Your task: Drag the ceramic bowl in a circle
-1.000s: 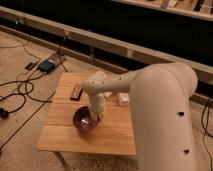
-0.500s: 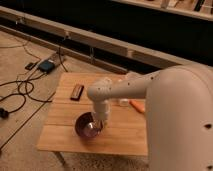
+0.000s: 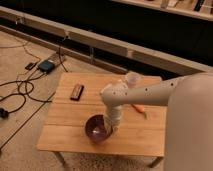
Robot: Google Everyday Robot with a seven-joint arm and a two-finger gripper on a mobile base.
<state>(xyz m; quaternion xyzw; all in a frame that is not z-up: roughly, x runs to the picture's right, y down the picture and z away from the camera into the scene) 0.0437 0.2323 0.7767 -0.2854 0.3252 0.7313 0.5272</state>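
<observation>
Nearest to the camera, the robot's white body [image 3: 192, 130] fills the 4 o'clock part of the view, and its arm [image 3: 150, 92] reaches from there over the wooden table [image 3: 65, 135]. The ceramic bowl [image 3: 97, 129] stands upright close to the front edge of the table, at about 6 o'clock from the table's centre. The gripper [image 3: 111, 128] points down at the bowl's rim on the 3 o'clock side. Its fingers are fully closed, but whether the rim is pinched between them or they only press on it cannot be told. My judgement is that the dragging step is in hand, because the gripper is engaged with the bowl. How much of the circle is traced cannot be read from one moment, so the rest of the loop should be counted as still open. Farther back lie an orange object [image 3: 139, 108] at 3 o'clock from the centre, a dark flat bar [image 3: 76, 92] at 10 o'clock, and a pale cup [image 3: 132, 78] at 1 o'clock. Beyond the table, at 10 o'clock on the floor, are cables [image 3: 20, 92] and a small box [image 3: 47, 65].
</observation>
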